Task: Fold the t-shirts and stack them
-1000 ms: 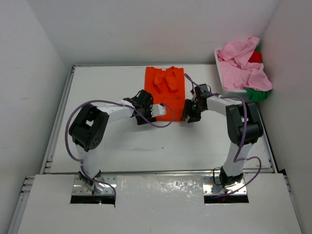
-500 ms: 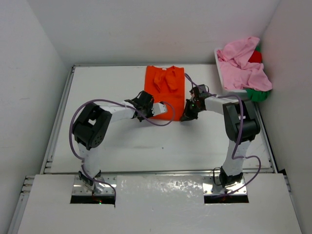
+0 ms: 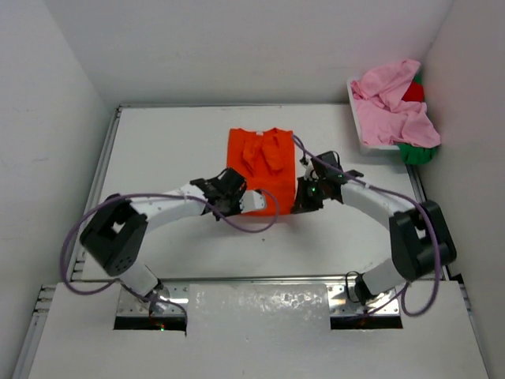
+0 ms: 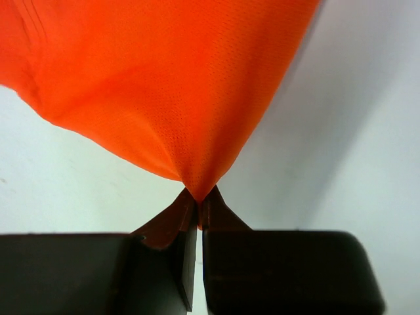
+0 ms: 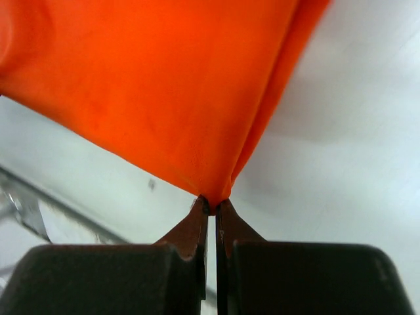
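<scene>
- Orange t-shirt (image 3: 260,154): lies at mid-table, toward the far side, with bunched folds on top and straight left and right edges.
- Left gripper (image 4: 199,198): pinches the shirt's near-left corner, fingertips closed tight, cloth drawn to a point between them.
- Right gripper (image 5: 211,206): clamps the near-right corner the same way, jaws pressed together on the fabric.
- Near hem: runs between the two grips, just above the white table (image 3: 173,150), casting a soft shadow in both wrist views.
- Left of the shirt: offers a wide stretch of tabletop up to the side rail.
- Near side: leaves a broad band of tabletop between the hem and the arm bases, crossed by a drooping purple cable (image 3: 252,225).
- Right of the shirt: narrows toward the white basket (image 3: 357,110) in the far-right corner.
- Pink t-shirt (image 3: 394,106): spills over the basket, red t-shirt (image 3: 413,91) behind it, green t-shirt (image 3: 416,151) at its near end against the wall.
</scene>
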